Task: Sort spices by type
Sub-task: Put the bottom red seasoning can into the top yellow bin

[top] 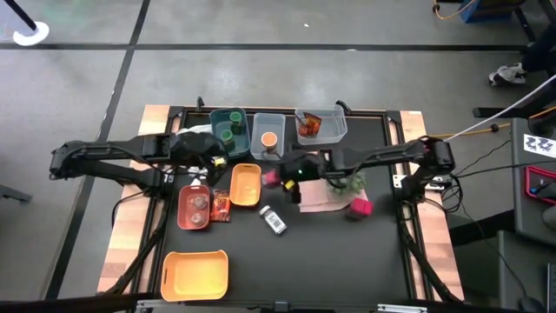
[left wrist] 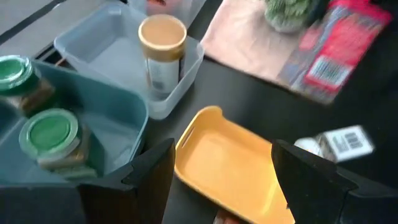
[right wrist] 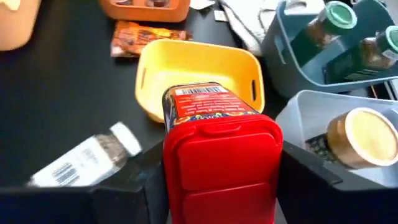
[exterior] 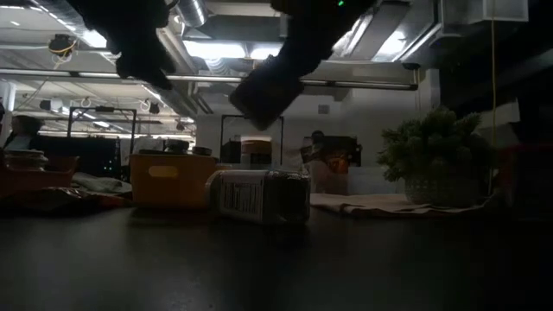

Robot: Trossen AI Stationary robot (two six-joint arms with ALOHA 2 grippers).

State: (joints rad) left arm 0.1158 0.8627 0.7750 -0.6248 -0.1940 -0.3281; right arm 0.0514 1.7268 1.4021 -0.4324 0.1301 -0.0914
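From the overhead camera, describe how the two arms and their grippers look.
Both arms are dark, slim and jointed, with black cables trailing along them. The left gripper ends in two broad, flat black fingers. The right gripper is equally dark, with a small green light showing near its wrist.

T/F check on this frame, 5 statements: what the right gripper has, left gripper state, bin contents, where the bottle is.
1. The right gripper holds a red-lidded box. True.
2. The left gripper is shut on a jar. False: its fingers stand open with nothing between them, over the yellow tray.
3. Two green-lidded jars stand in the teal bin. True.
4. The yellow tray already holds a box. False: it is empty.
5. The white labelled bottle stands upright in the clear bin. False: it lies on its side on the table; the clear bin holds an orange-lidded jar.
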